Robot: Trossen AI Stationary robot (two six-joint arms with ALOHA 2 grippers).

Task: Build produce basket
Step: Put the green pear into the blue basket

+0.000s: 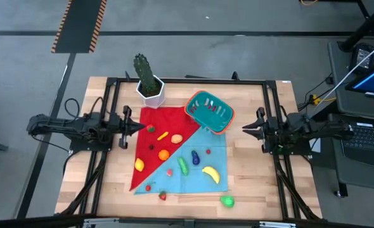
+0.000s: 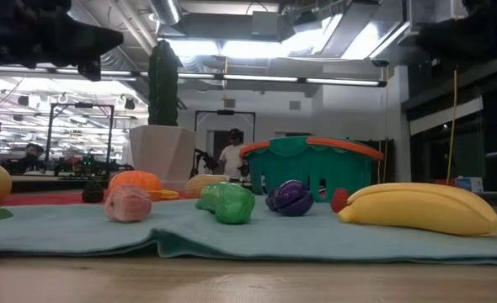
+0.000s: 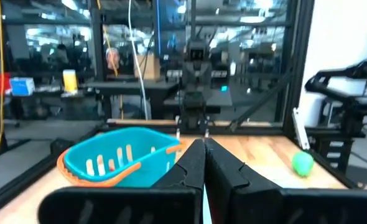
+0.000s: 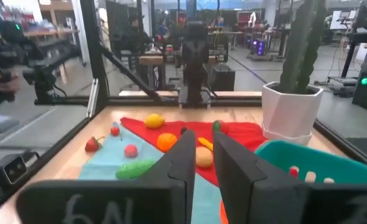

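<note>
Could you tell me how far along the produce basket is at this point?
Nothing looks done: the basket holds no produce in the high view. Nothing is in hand; the left gripper and right gripper wait at the table's sides. The banana, orange, cucumber and the rest still lie on the cloths.

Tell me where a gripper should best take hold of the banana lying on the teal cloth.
Probably across the middle of the banana, coming straight down. It lies flat on the teal cloth, curved and long, so its narrow width suits the fingers best. The cucumber and eggplant lie apart from it, leaving room on both sides.
</note>
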